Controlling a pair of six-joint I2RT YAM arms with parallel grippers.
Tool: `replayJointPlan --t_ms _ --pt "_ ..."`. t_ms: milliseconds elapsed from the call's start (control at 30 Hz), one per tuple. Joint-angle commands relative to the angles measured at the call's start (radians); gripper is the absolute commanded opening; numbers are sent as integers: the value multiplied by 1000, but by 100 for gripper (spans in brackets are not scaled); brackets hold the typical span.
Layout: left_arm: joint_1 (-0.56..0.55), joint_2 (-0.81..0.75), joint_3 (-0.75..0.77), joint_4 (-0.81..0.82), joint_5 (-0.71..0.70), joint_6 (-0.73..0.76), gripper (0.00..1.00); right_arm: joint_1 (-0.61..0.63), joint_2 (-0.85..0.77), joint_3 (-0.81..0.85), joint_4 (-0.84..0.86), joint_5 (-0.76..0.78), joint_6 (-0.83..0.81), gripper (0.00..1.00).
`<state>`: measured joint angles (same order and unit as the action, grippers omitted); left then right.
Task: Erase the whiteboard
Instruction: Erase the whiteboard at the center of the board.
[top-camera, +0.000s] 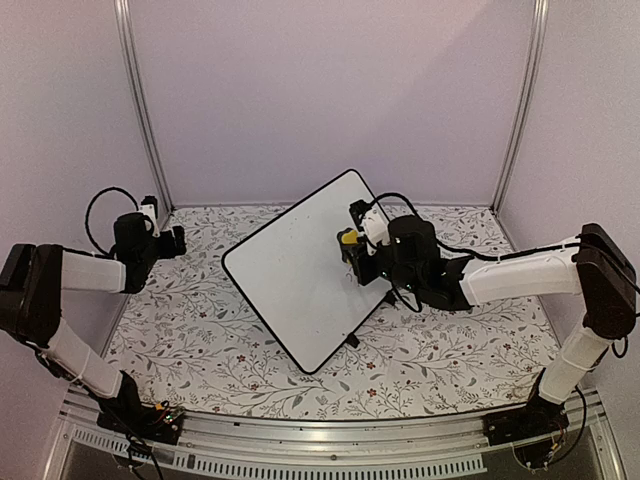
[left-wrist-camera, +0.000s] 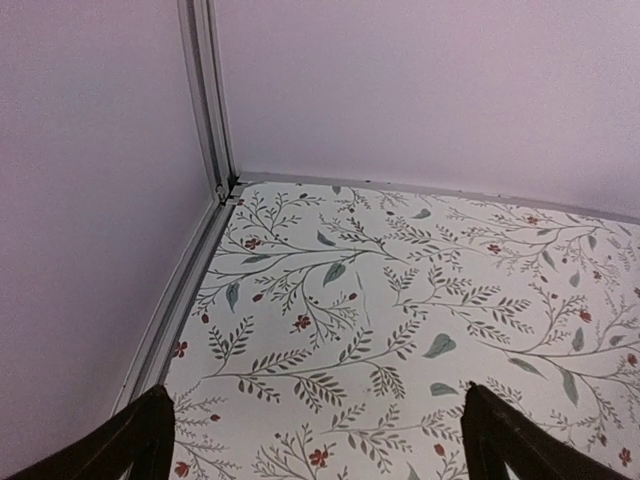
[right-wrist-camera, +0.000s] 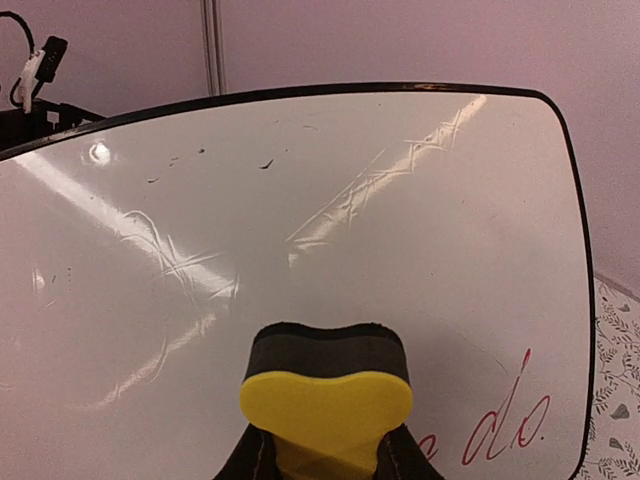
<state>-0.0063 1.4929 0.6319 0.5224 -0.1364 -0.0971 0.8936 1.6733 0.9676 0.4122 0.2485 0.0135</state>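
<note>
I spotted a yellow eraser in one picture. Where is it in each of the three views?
Top view: the eraser is right of centre, over the whiteboard's right part, held by the right gripper.
Left wrist view: not in it.
Right wrist view: the eraser is at bottom centre, in front of the whiteboard.
Shared landmark: the flowered table cover shows in all three.

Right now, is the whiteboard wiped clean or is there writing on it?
Not clean yet. The whiteboard has red writing near its lower right corner, beside the yellow eraser, and small dark marks near its top edge.
</note>
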Motion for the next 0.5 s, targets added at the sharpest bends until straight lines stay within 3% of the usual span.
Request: replayJointPlan --t_ms 0,267,467 --pt "41 21 -58 183 16 50 100 -8 35 22 6 -5 -43 0" --pt "41 48 -250 522 32 57 100 -25 52 -27 55 -23 -24 0" --pt "40 58 -228 482 31 60 100 -27 71 -29 61 -30 -18 0"
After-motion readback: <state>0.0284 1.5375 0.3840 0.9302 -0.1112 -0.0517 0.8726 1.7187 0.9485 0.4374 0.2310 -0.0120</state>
